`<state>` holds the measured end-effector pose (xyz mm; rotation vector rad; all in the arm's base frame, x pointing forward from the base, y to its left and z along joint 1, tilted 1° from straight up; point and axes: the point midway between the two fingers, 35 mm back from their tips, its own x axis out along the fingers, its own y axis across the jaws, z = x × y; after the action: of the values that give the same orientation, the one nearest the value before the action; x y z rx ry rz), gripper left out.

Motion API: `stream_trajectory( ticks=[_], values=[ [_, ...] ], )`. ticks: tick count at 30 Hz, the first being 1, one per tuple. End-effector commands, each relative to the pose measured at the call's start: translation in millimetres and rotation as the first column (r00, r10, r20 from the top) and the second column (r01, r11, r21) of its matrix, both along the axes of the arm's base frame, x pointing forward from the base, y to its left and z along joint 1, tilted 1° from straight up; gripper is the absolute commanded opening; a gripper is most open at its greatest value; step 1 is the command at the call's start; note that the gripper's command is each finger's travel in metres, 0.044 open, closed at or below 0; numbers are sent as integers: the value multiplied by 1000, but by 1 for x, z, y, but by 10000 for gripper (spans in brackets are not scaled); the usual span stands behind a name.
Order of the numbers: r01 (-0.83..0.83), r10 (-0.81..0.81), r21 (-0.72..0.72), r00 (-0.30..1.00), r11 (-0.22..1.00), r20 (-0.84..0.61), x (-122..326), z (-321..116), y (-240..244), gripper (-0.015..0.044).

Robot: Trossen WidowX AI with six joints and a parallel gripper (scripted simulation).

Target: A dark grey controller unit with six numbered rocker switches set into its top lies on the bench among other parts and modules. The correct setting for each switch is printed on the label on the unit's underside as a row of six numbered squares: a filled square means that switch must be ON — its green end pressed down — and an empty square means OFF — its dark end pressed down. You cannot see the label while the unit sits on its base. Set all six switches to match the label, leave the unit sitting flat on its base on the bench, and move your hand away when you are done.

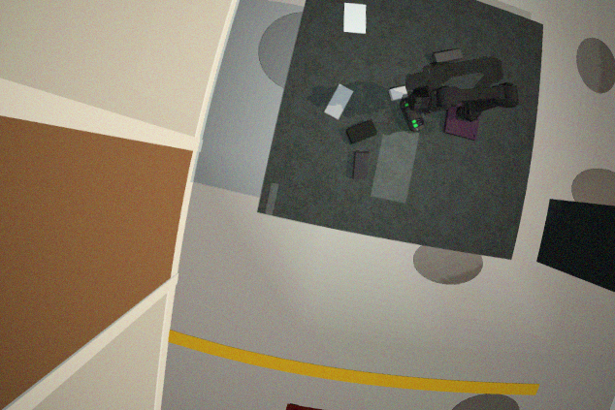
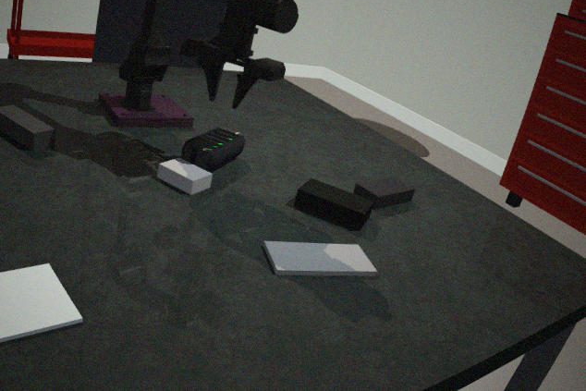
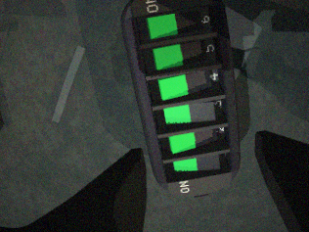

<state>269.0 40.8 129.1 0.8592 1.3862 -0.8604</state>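
Our black two-fingered gripper [image 2: 224, 103] [image 3: 200, 151], half open and empty, hovers above the dark grey six-switch controller unit [image 1: 410, 123] [image 2: 213, 149] [image 3: 183, 96]; we judge we're lining up, with lowering next.

The surface is a dark grey-green, mottled bench top [image 1: 462, 205] [image 2: 205, 351]. On it lie a flat white rectangular panel [image 1: 354, 18] [image 2: 36, 301], a pale grey thin rectangular slab [image 1: 339, 101] [image 2: 317, 258], a black oblong block [image 1: 361, 131] [image 2: 333, 204] near a low dark purplish-grey block [image 1: 360, 164] [image 2: 385, 191], and a brownish-grey oblong block [image 1: 448, 55] [image 2: 27, 128]. A small white box [image 1: 398, 92] [image 2: 185, 176] lies just beside the dark grey rounded controller unit [image 1: 409, 123] [image 2: 213, 150] [image 3: 191, 88]. A purple square base plate [image 1: 468, 130] [image 2: 171, 117] also rests there.
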Motion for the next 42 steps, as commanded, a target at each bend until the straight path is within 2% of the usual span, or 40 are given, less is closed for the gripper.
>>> stream_trajectory(
  ticks=[1, 6, 8, 18, 25, 42],
  values=[
    [0, 0, 0, 1000, 1000, -1, 0, 0, 0, 315],
    [0, 0, 0, 1000, 1000, -1, 0, 0, 0, 440],
    [0, 0, 0, 1000, 1000, -1, 0, 0, 0, 440],
    [-39, 39, 7, 999, 999, -9, -40, -53, -19, 177],
    [-42, 42, 7, 999, 999, -10, -43, -57, -20, 0],
    [-39, 39, 3, 999, 999, -13, -43, -58, -21, 0]
  ],
)
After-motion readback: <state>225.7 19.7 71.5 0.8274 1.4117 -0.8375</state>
